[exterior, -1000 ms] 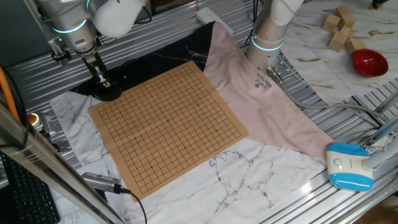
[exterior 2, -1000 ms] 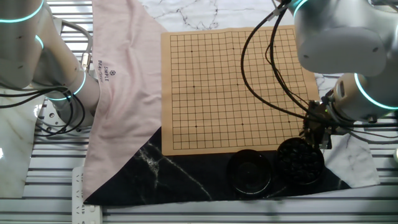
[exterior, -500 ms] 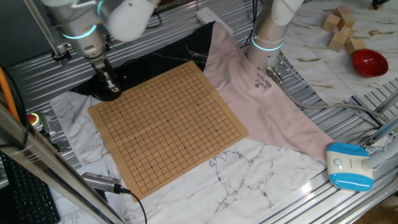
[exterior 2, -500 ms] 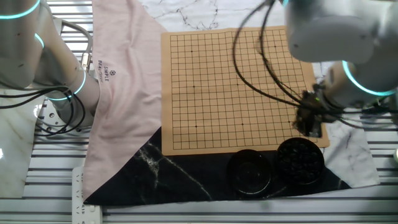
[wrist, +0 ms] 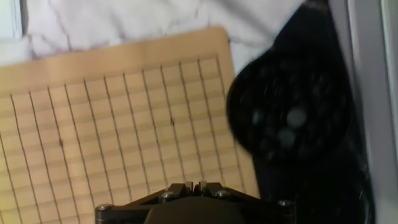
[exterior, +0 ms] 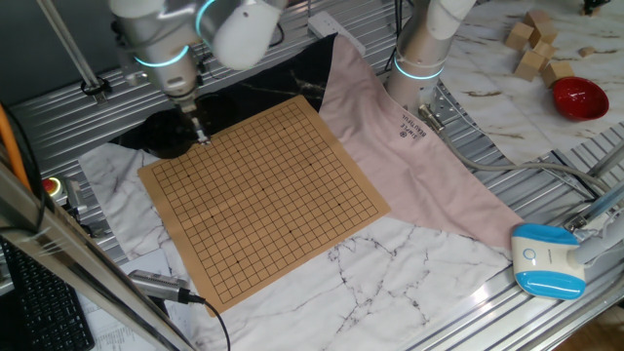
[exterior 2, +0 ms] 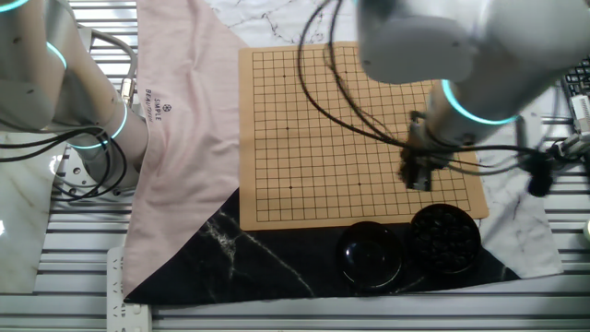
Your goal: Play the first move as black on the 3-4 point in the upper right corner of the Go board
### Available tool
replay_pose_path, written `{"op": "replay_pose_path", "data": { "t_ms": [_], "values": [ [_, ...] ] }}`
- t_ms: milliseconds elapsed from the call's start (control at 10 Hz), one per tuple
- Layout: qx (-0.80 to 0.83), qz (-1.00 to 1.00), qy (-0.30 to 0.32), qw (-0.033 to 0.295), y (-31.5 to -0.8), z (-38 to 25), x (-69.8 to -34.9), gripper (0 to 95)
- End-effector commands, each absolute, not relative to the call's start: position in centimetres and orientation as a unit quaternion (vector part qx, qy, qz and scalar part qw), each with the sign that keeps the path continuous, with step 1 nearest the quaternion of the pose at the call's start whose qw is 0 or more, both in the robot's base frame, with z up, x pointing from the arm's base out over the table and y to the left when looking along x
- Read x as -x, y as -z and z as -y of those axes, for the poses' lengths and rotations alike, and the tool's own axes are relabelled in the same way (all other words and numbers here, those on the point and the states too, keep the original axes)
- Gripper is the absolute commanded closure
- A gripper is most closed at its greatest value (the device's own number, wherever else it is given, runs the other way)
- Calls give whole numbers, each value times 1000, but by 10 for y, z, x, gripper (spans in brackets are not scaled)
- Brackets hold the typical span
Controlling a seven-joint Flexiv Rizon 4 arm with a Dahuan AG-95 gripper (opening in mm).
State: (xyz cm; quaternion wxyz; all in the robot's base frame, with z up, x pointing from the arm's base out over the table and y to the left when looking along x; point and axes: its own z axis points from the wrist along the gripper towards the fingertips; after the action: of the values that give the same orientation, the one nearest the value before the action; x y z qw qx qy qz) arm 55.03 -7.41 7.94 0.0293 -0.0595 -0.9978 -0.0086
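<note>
The tan wooden Go board (exterior: 263, 195) lies on the table with no stones on its grid; it also shows in the other fixed view (exterior 2: 350, 129) and the hand view (wrist: 112, 124). My gripper (exterior: 203, 139) hangs over the board's corner area next to the bowl of black stones (exterior 2: 444, 238). In the other fixed view the gripper (exterior 2: 419, 182) is just inside the board's edge. In the hand view the gripper (wrist: 196, 185) has its fingers nearly together with a small dark stone between them. The bowl (wrist: 286, 118) lies just off the board's edge.
A second black bowl (exterior 2: 371, 254) sits beside the stone bowl on black cloth. A pink cloth (exterior: 409, 166) lies under the board's far side. Another arm's base (exterior: 424, 49) stands behind it. A red bowl (exterior: 578, 97), wooden blocks (exterior: 531, 44) and a blue-white device (exterior: 546, 258) are at the right.
My gripper has come away from the bowl of black stones and moved over the board's corner, further in over the grid.
</note>
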Motion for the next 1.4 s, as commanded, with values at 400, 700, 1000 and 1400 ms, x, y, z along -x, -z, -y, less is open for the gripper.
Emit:
{"op": "replay_pose_path", "data": {
  "t_ms": [400,700,1000,1400],
  "values": [
    [81,996,11,33,-85,74,-561,950],
    [91,995,16,40,-102,52,-590,950],
    [95,995,15,41,-103,15,-600,950],
    [97,994,15,55,-109,-2,-606,950]
  ]
}}
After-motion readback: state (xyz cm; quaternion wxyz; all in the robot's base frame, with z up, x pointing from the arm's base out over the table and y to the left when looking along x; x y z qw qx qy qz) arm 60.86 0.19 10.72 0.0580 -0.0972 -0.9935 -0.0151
